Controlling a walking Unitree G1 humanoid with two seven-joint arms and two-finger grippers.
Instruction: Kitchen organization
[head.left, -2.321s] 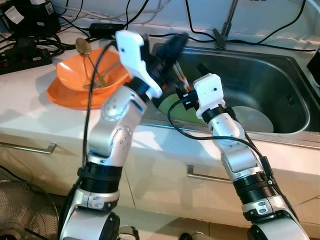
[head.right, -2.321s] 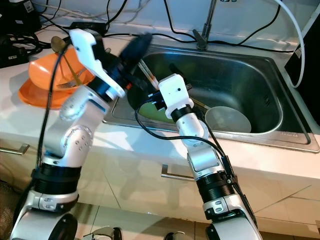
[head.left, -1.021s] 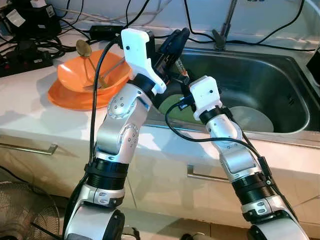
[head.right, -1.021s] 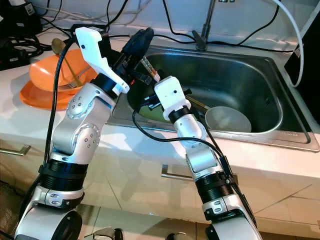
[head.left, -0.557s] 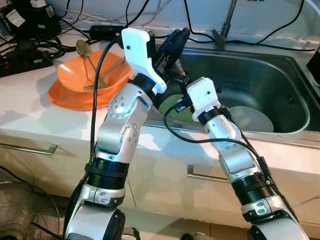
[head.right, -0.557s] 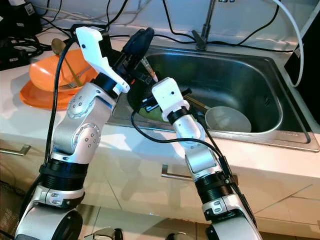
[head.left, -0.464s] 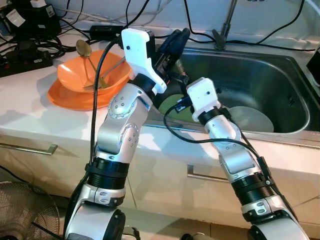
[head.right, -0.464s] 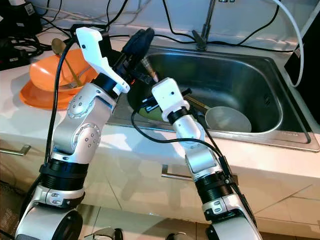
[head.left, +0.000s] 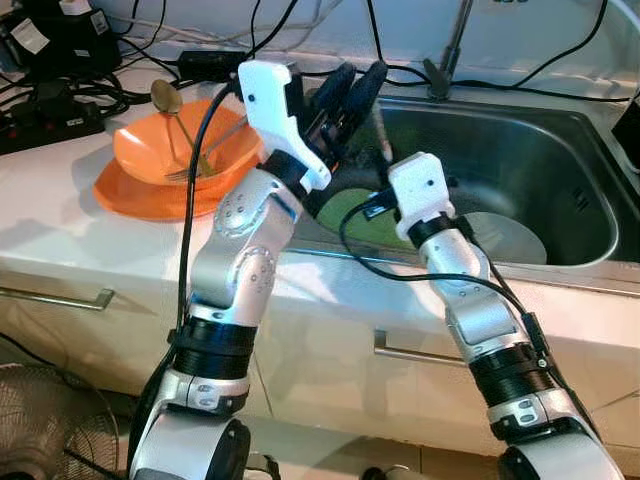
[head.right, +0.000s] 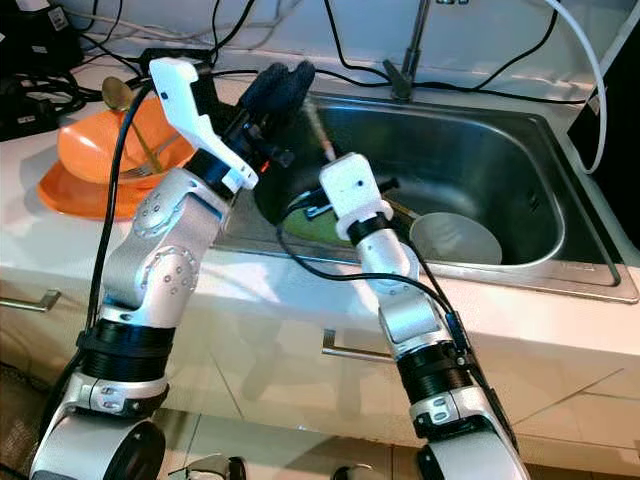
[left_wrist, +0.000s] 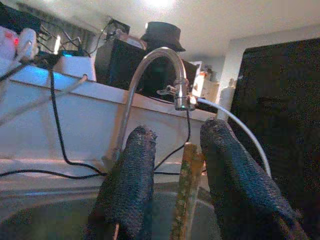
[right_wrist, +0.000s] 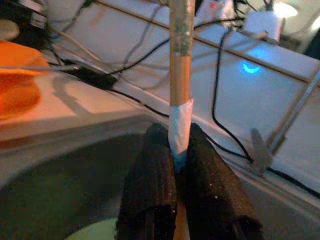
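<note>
On the pale counter (head.left: 60, 200) at left an orange bowl (head.left: 175, 150) holds a spoon (head.left: 170, 105); the left gripper (left_wrist: 175, 165), fingers spread apart, flanks a thin wooden stick (right_wrist: 180, 55) over the steel sink (head.left: 560, 150). The right gripper (right_wrist: 172, 150) clamps that stick at its pale taped band, though its far end is blurred; a green plate (head.left: 355, 215) lies half hidden in the basin; cables (head.right: 480, 85) trail behind.

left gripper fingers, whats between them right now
A wooden stick stands between the spread left gripper fingers untouched; the right gripper clamps its taped end.
</note>
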